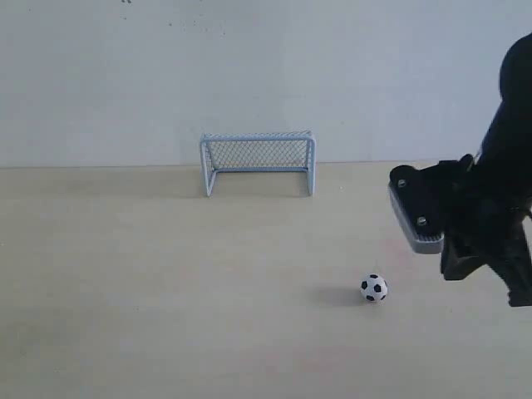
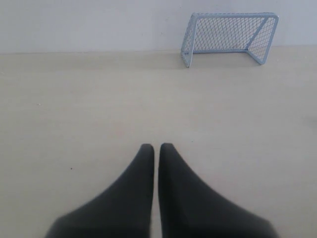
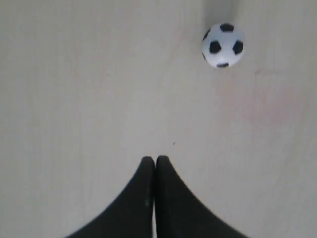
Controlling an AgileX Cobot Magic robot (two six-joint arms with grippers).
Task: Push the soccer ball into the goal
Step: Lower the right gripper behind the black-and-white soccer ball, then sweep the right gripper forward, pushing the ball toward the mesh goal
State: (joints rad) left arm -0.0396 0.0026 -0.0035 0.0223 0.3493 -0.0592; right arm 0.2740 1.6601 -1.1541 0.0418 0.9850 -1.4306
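The soccer ball (image 1: 374, 288) rests on the pale wooden table, front right, well apart from the goal (image 1: 258, 161), which stands at the back against the wall with its mouth facing forward. My right arm (image 1: 486, 224) hangs just right of the ball and above the table. In the right wrist view the right gripper (image 3: 155, 159) is shut on nothing, and the ball (image 3: 223, 45) lies ahead of the tips, off to one side, untouched. The left gripper (image 2: 156, 147) is shut and empty over bare table, with the goal (image 2: 229, 37) far ahead. The left arm is outside the exterior view.
A plain light wall (image 1: 249, 66) rises right behind the goal. The wooden tabletop (image 1: 166, 274) stretches bare between ball and goal. Nothing else stands on it.
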